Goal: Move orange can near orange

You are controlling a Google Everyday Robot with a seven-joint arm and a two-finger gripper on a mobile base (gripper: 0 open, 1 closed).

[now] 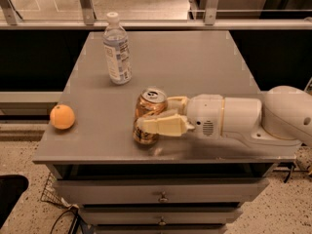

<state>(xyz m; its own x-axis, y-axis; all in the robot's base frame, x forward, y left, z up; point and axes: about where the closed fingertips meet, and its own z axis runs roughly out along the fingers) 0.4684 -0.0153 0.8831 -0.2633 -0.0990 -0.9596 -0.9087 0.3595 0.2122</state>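
The orange can (147, 109), copper-orange with a silver pull-tab top, stands upright near the front middle of the grey table (204, 67). My gripper (152, 115) reaches in from the right and is shut on the can, one cream finger (163, 126) across its front, the other behind it. The orange (62, 116), a small round bright fruit, sits at the table's front left corner, about a can's height or more to the left of the can.
A clear plastic water bottle (117, 50) stands upright at the back left of the table. My white arm (243, 118) lies across the right front of the table. Drawers (161, 196) sit under the tabletop. A railing runs behind the table.
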